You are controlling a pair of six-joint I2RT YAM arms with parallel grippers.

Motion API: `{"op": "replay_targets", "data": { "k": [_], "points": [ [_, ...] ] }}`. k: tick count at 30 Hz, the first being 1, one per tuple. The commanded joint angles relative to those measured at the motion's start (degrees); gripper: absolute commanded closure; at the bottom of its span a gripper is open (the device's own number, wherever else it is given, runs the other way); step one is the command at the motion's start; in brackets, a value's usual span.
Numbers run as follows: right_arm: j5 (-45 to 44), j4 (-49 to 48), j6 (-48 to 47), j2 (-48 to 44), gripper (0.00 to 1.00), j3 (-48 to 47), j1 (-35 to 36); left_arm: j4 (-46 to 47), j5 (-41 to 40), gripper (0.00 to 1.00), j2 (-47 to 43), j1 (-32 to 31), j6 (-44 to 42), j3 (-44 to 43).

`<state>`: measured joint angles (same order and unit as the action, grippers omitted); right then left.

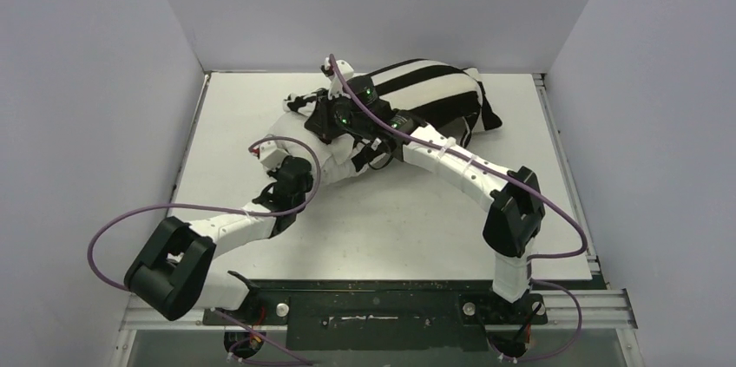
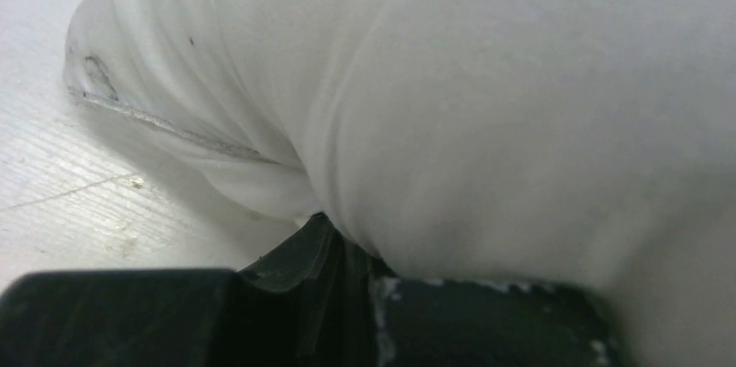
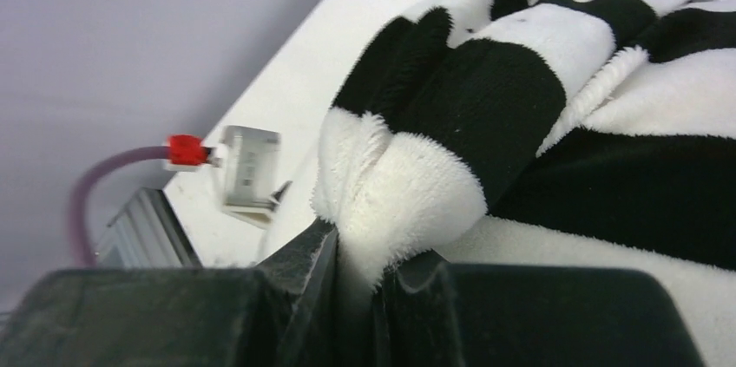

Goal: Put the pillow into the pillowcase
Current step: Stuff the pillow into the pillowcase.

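Observation:
The black-and-white striped pillowcase (image 1: 438, 94) lies bunched at the back of the table, with both arms reaching to its near-left end. In the right wrist view my right gripper (image 3: 360, 267) is shut on a fluffy white fold of the pillowcase (image 3: 486, 107) edge. The plain off-white pillow (image 2: 486, 98) fills the left wrist view. My left gripper (image 2: 334, 232) is shut, and a fold of pillow fabric is pinched at its tips. From above the arms hide most of the pillow.
The white table (image 1: 399, 228) is walled in at the back and on both sides by grey panels. The left arm's camera block with its red plug (image 3: 247, 167) sits close beside the right gripper. Purple cables loop off both arms.

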<state>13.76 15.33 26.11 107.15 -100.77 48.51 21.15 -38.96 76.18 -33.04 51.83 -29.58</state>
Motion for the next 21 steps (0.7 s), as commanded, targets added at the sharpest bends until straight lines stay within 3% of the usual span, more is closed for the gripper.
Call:
{"op": "replay_targets", "data": {
  "k": [1, 13, 16, 21],
  "points": [
    [20.20, -22.54, 8.53, -6.84, 1.00, 1.26, 8.66, 12.38, 9.14, 1.00, 2.85, -0.32, 2.51, -7.09],
    [27.09, -39.82, 19.83, -16.26, 1.00, 13.90, 2.34, 12.67, 8.91, 1.00, 9.42, 3.55, 5.76, -8.83],
    [29.72, -46.62, 24.63, -14.41, 1.00, 14.75, 2.39, 12.46, 8.30, 1.00, 12.53, 2.47, 6.79, -11.83],
    [32.25, -49.25, 29.25, -6.03, 1.00, 6.89, 1.98, 11.66, 5.78, 1.00, 17.62, -2.74, 6.97, -18.42]
  ]
}}
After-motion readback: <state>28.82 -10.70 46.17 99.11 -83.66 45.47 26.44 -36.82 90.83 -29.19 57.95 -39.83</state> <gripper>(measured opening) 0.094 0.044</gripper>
